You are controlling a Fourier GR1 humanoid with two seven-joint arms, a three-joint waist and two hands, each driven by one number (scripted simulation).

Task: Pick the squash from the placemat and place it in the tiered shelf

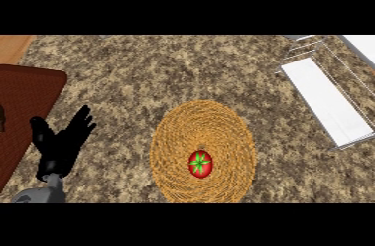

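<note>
A small red squash (200,163) with a green star-shaped top lies on a round woven straw placemat (204,126), toward the mat's near side. The white tiered shelf (326,102) with thin wire rails stands at the far right of the counter. My left hand (62,141) shows at the lower left, open with fingers straight and pointing up, well to the left of the placemat and touching nothing. My right hand is out of sight.
A dark red-brown mat or board (26,106) covers the left edge of the speckled stone counter (161,71). A strip of wooden surface (13,45) shows at the top left corner.
</note>
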